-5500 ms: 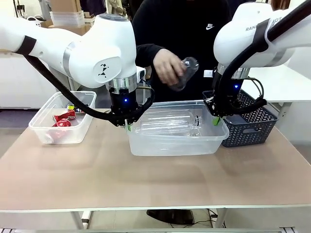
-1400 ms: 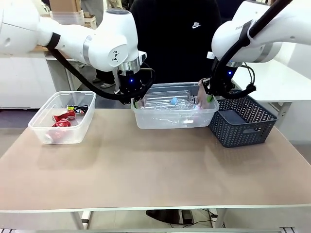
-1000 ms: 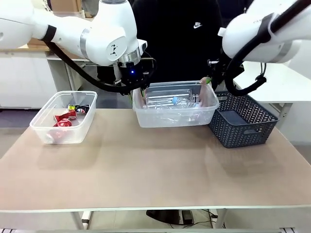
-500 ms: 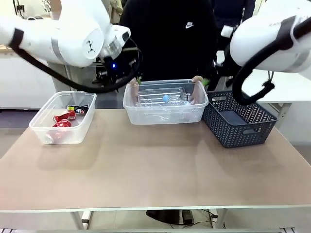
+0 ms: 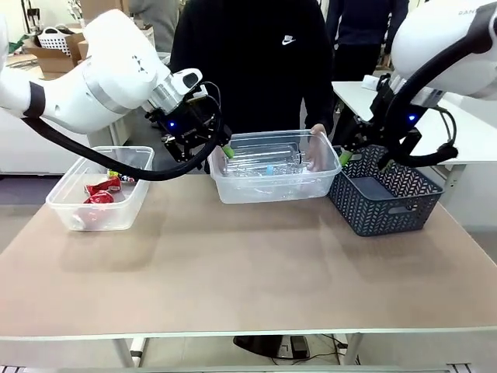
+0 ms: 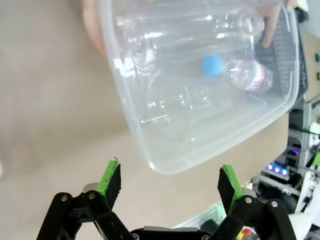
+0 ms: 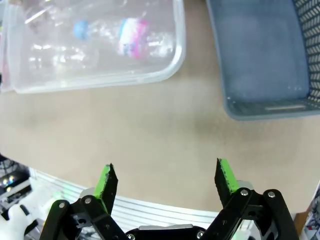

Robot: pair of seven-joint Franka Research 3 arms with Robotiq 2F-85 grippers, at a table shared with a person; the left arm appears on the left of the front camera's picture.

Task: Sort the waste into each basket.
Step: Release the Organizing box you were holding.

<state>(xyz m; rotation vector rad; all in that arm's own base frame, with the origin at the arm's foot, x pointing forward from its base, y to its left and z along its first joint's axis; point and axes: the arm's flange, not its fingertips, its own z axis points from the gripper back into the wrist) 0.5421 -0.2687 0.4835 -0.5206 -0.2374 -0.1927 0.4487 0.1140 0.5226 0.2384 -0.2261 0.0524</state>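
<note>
- Front view: the clear tub (image 5: pixel 276 180) of see-through bottles (image 5: pixel 268 162) stands at the desk's far edge, a person's hand (image 5: pixel 318 149) on its right wall.
- The left gripper (image 5: pixel 217 158) hangs just off the tub's left end, jaws apart and holding nothing.
- The right gripper (image 5: pixel 346 153) hangs above the gap between the tub and the dark blue lattice basket (image 5: pixel 388 196), jaws apart and holding nothing.
- A second clear tub (image 5: pixel 99 210) with red cans (image 5: pixel 99 191) sits near the desk's left edge, well apart from the first.
- The desk (image 5: pixel 256 272) lies bare from the tubs to its near edge.
- Left wrist view: a corner of the bottle tub (image 6: pixel 165 165) lies between the green pads (image 6: pixel 111 179), touching neither.
</note>
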